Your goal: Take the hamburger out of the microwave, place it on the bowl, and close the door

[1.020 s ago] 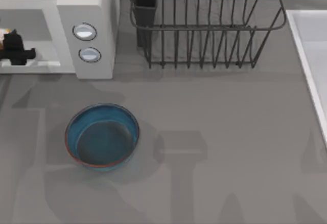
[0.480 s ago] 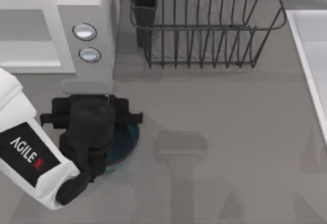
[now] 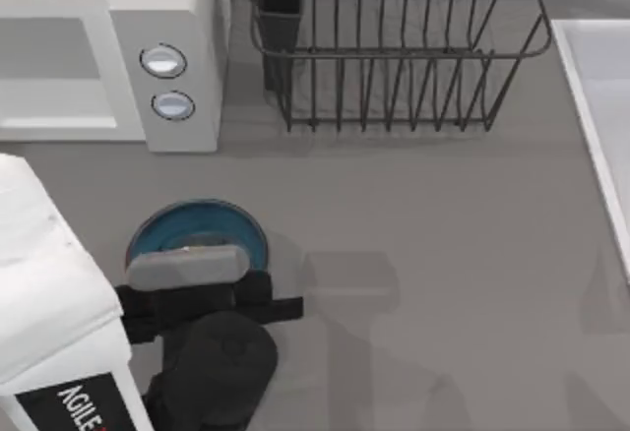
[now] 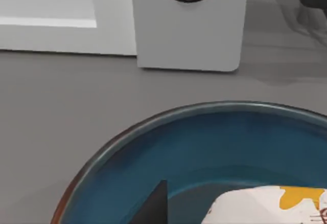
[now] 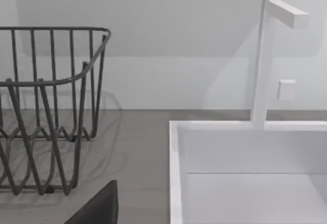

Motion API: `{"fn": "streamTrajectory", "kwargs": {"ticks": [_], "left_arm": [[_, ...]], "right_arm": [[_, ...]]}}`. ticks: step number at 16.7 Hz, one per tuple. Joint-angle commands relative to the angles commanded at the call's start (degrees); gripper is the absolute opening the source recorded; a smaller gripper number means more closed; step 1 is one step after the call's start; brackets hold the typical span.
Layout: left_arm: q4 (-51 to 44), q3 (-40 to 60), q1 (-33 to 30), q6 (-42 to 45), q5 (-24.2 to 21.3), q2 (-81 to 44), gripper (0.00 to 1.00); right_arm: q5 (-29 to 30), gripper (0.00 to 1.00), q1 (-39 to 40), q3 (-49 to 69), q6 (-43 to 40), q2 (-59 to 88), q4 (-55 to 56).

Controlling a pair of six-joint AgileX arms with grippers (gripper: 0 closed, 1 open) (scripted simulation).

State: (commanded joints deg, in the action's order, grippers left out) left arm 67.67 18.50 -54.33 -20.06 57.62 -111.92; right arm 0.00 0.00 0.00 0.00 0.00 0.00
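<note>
The left gripper (image 3: pixel 192 254) hung over the blue bowl (image 3: pixel 212 222) at lower left of the top view; whether its fingers were spread could not be told. The wrapped hamburger (image 4: pixel 265 206) lay low inside the bowl, so release should come only once it rested on the bowl's floor, followed by a straight lift.

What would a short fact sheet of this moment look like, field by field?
Left claw: over the near part of the bowl
Bowl: blue, on the table in front of the microwave
Hamburger: wrapped in white and orange paper, seen against the bowl's inside in the left wrist view
Microwave: at the table's far left
Dish rack: black wire, right of the microwave
Sink: white, beside the rack
</note>
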Motion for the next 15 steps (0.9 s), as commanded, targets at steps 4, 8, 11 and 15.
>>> {"fn": "streamTrajectory", "kwargs": {"ticks": [4, 8, 11, 15], "left_arm": [[0.3, -0.3, -0.1, -0.5, 0.2, 0.0, 0.00], [2.6, 1.2, 2.2, 1.1, -1.6, -2.3, 0.00], [7.8, 3.7, 6.3, 3.9, -5.7, -8.1, 0.00], [9.7, 4.8, 8.1, 5.2, -7.4, -10.0, 0.00]], "right_arm": [[0.0, 1.00, 0.0, 0.0, 0.0, 0.0, 0.0], [0.0, 1.00, 0.0, 0.0, 0.0, 0.0, 0.0], [0.0, 1.00, 0.0, 0.0, 0.0, 0.0, 0.0], [0.0, 1.00, 0.0, 0.0, 0.0, 0.0, 0.0]]}}
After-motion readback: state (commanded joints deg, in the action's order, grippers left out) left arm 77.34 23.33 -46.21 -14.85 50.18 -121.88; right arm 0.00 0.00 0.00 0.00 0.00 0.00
